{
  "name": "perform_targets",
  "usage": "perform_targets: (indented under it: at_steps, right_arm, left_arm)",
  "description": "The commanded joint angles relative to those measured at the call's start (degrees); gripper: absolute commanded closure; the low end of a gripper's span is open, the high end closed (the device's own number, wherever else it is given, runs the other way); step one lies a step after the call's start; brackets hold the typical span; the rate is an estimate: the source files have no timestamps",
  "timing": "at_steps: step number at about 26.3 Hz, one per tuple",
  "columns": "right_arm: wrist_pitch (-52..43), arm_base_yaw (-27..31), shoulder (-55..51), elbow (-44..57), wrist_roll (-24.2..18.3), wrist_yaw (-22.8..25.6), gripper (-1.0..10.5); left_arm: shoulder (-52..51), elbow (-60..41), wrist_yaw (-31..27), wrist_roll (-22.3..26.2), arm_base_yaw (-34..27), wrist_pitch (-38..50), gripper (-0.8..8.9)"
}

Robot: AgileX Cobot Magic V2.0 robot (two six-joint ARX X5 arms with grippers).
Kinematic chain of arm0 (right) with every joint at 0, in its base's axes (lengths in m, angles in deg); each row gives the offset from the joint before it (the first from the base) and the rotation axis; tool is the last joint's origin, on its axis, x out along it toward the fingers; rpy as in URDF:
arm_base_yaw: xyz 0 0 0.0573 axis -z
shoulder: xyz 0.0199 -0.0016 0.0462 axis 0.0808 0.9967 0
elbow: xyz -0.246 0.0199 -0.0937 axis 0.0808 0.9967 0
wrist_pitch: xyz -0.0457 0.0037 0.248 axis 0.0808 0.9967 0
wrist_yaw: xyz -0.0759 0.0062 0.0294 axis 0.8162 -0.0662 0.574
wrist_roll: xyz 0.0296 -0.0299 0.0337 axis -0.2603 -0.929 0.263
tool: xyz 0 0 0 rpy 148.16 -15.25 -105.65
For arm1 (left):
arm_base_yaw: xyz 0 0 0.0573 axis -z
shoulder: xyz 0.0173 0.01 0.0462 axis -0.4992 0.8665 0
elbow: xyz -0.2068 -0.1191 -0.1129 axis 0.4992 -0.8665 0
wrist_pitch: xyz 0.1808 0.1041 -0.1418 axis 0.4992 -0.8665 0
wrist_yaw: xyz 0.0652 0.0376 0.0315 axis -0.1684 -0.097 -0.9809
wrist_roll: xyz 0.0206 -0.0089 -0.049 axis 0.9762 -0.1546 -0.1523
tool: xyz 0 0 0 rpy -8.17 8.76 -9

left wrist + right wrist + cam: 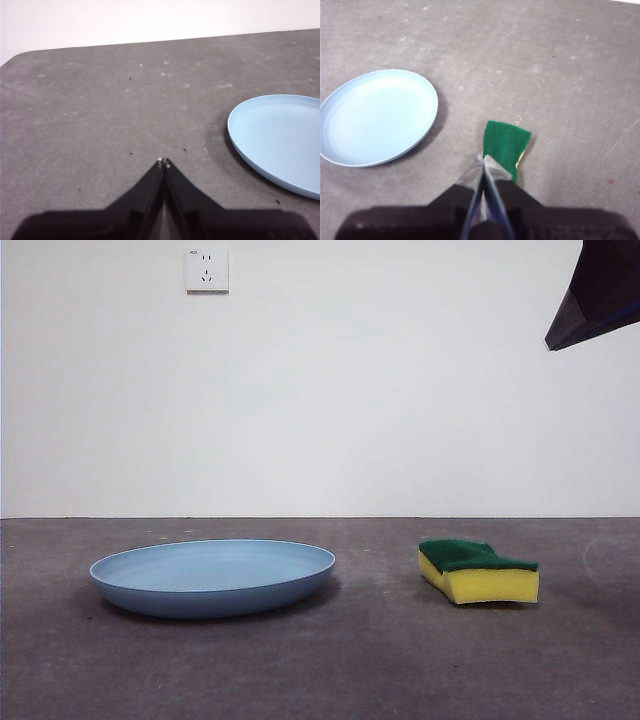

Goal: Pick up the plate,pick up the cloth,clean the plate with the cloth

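A stiff, shallow light-blue plate (212, 577), likely graspable only by its low rim, and a soft sponge lie apart on the tabletop (330, 670); both grippers (163, 161) (483, 159) hover with jaws together.

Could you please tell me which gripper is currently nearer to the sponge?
Right. The right gripper hangs above the table just short of the sponge, jaws shut. The left gripper, also shut, is over bare table beyond the blue plate, on the side away from the sponge.
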Motion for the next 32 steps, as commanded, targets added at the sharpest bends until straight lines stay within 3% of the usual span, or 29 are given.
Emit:
perform_targets:
  at_steps: [1,5,8,11,14,18,27,32]
  right_arm:
    - [-0.3,0.0,-0.1,0.2,0.3,0.1,9.5]
    - [-0.3,0.0,-0.1,0.2,0.1,0.2,9.5]
    - [0.5,1.1,-2.2,0.2,-4.6,0.3,9.5]
    - [0.4,8.8,-6.6,0.3,-10.2,-2.5,9.5]
    - [-0.3,20.4,-12.8,1.1,-10.4,-10.8,9.5]
    - [-4.4,32.0,-21.2,5.4,-10.8,-12.7,9.5]
    - [-17.6,35.7,-32.1,20.9,-9.7,-20.2,9.5]
    - [-20.5,35.6,-35.3,29.0,-7.3,-20.1,9.5]
  left_arm:
    - [-0.2,-0.9,-0.1,-0.3,-0.2,0.2,8.16]
    - [-0.2,-0.9,-0.1,-0.3,-0.2,0.2,8.16]
    - [-0.2,-0.9,-0.1,-0.3,-0.2,0.2,8.16]
    - [-0.2,-0.9,-0.1,-0.3,-0.2,0.2,8.16]
    - [-0.2,-0.9,-0.1,-0.3,-0.2,0.2,8.16]
    - [-0.2,-0.9,-0.1,-0.3,-0.2,0.2,8.16]
    - [-0.2,-0.9,-0.1,-0.3,-0.2,0.2,8.16]
    - [-0.2,-0.9,-0.1,-0.3,-0.2,0.2,8.16]
